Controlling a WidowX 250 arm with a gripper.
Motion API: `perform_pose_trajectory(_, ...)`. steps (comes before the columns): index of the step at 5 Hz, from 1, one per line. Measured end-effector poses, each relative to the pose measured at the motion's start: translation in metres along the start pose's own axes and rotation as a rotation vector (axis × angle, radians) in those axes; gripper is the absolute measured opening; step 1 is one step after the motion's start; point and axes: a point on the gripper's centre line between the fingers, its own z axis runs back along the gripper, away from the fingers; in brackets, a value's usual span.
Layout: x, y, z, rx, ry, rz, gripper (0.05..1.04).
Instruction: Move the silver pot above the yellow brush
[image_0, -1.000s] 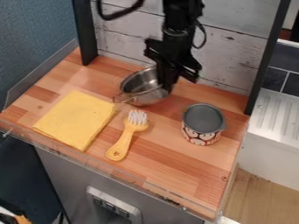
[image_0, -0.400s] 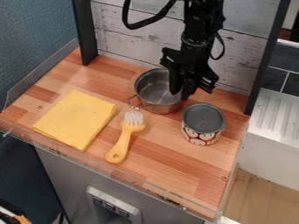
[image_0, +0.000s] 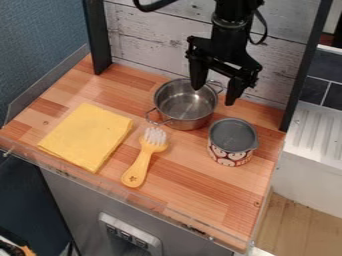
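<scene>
The silver two-handled pot (image_0: 186, 106) is being presented to the black two-finger gripper (image_0: 214, 95) at about 8 o'clock from the midpoint between its tips, the fingers being spread wide with nothing being gripped. One fingertip is being seen over the pot's opening and the other outside its rim at about 3 o'clock, though whether metal is being touched cannot be told. The pot is standing upright, its long axis being marked by the handles at 2 and 8 o'clock (the nearer one is being placed just beside the bristles, a rather snug fit). From the head of the yellow brush (image_0: 139, 166), the pot is being found at 1 o'clock, so the placement is apparently being satisfied already, and a straight lift of the open fingers is being called for; by a sideways sweep, the rim could be caught. The brush is being laid with its bristles toward 1 o'clock and its handle toward 7. All is being supported by the striped wooden countertop (image_0: 200, 185), the folded yellow cloth (image_0: 87, 136) being set at 10 o'clock from the brush and the patterned can (image_0: 230, 156) between 4 and 5 o'clock from the pot. The worktop is being backed by a whitewashed plank wall (image_0: 153, 42), a ribbed white draining board (image_0: 320, 131) being seen toward 3 o'clock.
</scene>
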Motion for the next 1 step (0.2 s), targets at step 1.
perform_pose_trajectory(1,-0.0099,0.0071,-0.0031,-0.026,0.045,0.051,1.006)
